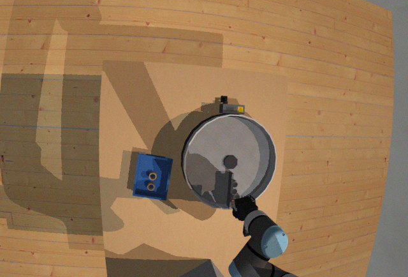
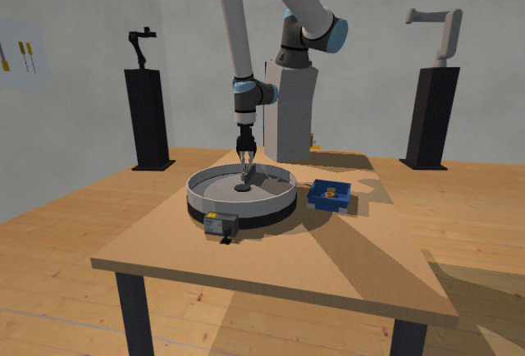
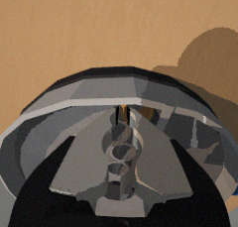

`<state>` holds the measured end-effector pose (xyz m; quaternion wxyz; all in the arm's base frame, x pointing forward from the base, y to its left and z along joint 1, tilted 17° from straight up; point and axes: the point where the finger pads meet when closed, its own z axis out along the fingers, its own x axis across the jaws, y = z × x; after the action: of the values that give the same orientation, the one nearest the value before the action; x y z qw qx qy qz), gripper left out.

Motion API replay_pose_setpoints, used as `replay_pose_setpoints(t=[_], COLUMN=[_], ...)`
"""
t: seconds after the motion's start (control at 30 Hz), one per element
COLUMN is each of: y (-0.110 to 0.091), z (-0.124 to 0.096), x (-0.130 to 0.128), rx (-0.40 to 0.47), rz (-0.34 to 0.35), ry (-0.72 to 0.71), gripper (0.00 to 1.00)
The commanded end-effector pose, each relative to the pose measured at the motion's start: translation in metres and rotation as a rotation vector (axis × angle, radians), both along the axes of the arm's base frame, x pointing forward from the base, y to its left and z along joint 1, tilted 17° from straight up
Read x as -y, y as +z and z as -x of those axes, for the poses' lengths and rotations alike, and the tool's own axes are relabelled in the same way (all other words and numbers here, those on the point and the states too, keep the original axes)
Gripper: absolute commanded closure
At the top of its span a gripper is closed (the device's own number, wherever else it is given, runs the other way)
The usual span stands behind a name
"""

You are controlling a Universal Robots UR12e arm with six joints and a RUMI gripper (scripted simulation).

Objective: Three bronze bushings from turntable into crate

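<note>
The blue crate (image 1: 135, 176) (image 2: 324, 205) holds two bronze bushings standing upright, one (image 1: 152, 172) (image 2: 330, 189) beside the other (image 1: 150, 190) (image 2: 329, 194). The round grey turntable (image 1: 243, 138) (image 2: 241, 206) has a raised wall. Several grey bushings (image 1: 234, 184) (image 3: 122, 153) stand in a row along the dark bar. An orange-brown piece (image 3: 146, 113), seemingly a bronze bushing, shows partly behind the fingers near the turntable wall. My gripper (image 2: 245, 168) (image 3: 122, 107) is shut, pointing down inside the turntable near its arm-side wall. Orange shows at its fingertips, but nothing is plainly gripped.
A dark upright bar (image 1: 223, 188) (image 2: 251, 173) stands on the turntable close beside the gripper. A dark round hub (image 1: 230, 161) (image 2: 242, 187) is at the turntable's centre. A small grey box with a yellow label (image 1: 230, 108) (image 2: 221, 223) stands outside the far wall.
</note>
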<state>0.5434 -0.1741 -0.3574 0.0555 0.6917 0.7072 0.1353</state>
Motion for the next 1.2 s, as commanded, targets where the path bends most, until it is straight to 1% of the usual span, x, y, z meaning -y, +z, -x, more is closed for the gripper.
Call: replay_pose_setpoints(t=[0.0,0.73,0.77,1.17], y=[0.0004,0.0004,0.0004,0.0004], z=[-0.0002,-0.0002,-0.0002,-0.0002], x=[0.0002,0.0002,0.0002,0.0002], rx=[0.001,0.001,0.001,0.001], rz=[0.000,0.000,0.000,0.000], ry=[0.000,0.000,0.000,0.000], gripper=[0.95,0.95,1.00,1.00])
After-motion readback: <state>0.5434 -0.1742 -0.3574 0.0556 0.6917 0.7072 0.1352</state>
